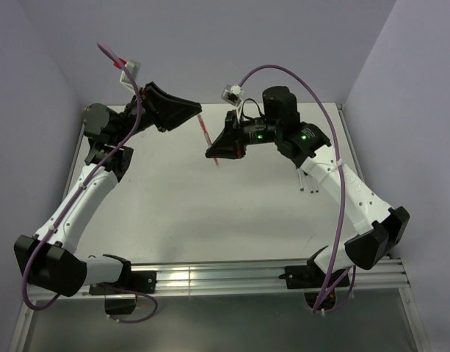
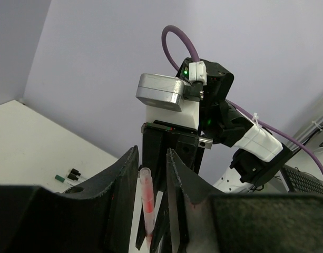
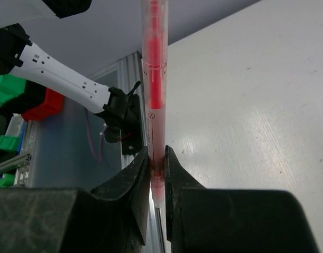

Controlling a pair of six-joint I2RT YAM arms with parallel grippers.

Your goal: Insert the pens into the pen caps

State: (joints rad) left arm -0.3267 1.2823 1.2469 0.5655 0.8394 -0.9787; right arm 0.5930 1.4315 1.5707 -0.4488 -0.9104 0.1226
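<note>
A red-pink pen point(image 1: 205, 134) hangs tilted above the table's middle, between my two grippers. My right gripper point(image 1: 213, 154) is shut on its lower end, and the right wrist view shows both fingers pressed on the pen point(image 3: 153, 95) near the right gripper point(image 3: 156, 153). My left gripper point(image 1: 197, 110) surrounds the pen's clear upper end point(image 2: 145, 179). In the left wrist view the left gripper point(image 2: 152, 153) is open, with the pen close to its left finger and a gap to the right one. Three whitish pens point(image 1: 307, 181) lie at the right. A dark green cap point(image 2: 61, 179) and two black caps point(image 2: 74, 173) lie on the table.
Purple cables point(image 1: 313, 95) loop over both arms. Walls close the table at the back and sides. An aluminium rail point(image 1: 210, 277) runs along the near edge between the arm bases.
</note>
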